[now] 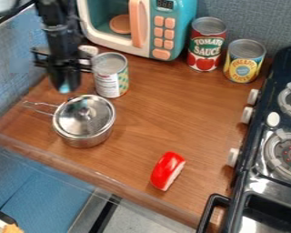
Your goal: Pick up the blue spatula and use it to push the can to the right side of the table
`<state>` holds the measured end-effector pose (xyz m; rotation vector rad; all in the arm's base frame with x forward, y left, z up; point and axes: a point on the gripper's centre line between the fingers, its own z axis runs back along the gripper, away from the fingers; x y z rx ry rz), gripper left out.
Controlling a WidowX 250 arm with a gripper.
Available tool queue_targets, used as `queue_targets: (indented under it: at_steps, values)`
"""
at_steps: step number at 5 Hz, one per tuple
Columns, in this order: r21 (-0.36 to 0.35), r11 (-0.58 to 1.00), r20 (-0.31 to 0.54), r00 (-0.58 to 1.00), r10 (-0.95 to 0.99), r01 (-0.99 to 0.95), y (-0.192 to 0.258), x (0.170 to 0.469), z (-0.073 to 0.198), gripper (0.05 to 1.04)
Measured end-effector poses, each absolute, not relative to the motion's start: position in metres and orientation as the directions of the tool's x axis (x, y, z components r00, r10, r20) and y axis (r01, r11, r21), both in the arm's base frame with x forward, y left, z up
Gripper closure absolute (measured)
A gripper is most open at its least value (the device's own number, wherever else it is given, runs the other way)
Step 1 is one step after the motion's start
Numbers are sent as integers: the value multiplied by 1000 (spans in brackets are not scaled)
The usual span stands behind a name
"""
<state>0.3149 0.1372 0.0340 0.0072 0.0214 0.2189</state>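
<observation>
In the camera view, the black robot gripper [64,86] hangs down from the upper left, over the brown wooden counter [160,123]. It is hard to tell how far open it is, and nothing can be seen in its grip. A bit of light blue shows at its tip.

The small shiny metal pot [84,142] is very near the gripper, just below it in the view. A round silver lid [75,123] with a little knob sits on the pot. The pot's thin wire handle [37,106] sticks out to the left, below the gripper. A silver-topped can with a white, green and yellow label [110,85] stands up just to the right of the gripper.

Up and to the right of the gripper is a teal and white toy microwave [195,13] with peach buttons. A round peach disc [120,24] is inside it. Farther right stand a red can with a tomato picture [205,50] and a yellow and blue can [244,61].

The red toy piece with a white side [167,169] lies well below and right of the gripper. The black stove [285,61] is far to its right.
</observation>
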Motion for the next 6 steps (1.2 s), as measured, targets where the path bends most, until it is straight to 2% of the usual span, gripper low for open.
queue_targets:
  at_steps: [1,3,4,5,6]
  values:
    - [14,987,4,987,160,-160,104,326,49,757]
    - [25,993,-4,993,116,-116,34,344,57,757]
    - [26,996,-19,996,89,-88,8,346,53,757]
    - [23,994,-18,994,106,-106,5,349,58,757]
    - [29,988,1,989,150,-149,33,348,66,757]
